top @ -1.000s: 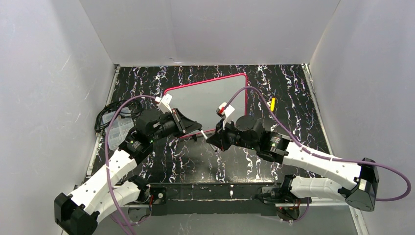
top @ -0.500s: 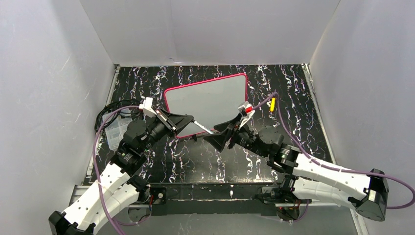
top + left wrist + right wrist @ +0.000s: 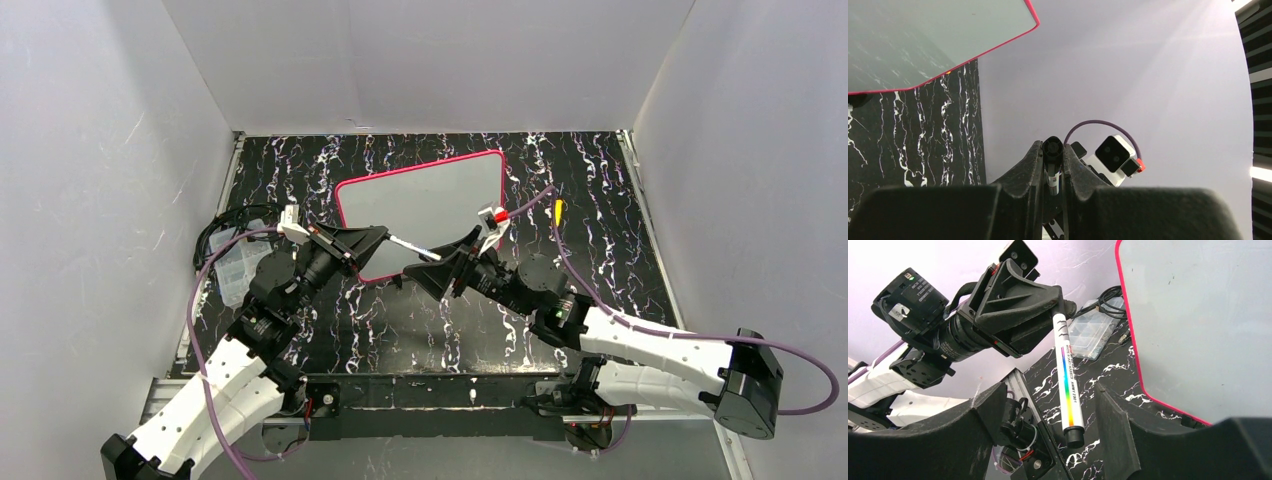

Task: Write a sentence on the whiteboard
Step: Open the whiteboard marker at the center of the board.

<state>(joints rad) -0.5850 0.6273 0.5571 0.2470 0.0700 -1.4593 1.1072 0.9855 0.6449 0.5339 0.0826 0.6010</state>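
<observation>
Marker clamped at one end by left pincer and held level above surface, frame centre. Right pincer spread wide around black free end, not touching it, presumably for uncapping. Whiteboard laid flat, upper centre, blank.

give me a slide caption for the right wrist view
Left gripper holds a white marker, its black end inside the open right gripper, whiteboard alongside.

Clear plastic box beside black cables; small yellow object well apart.
</observation>
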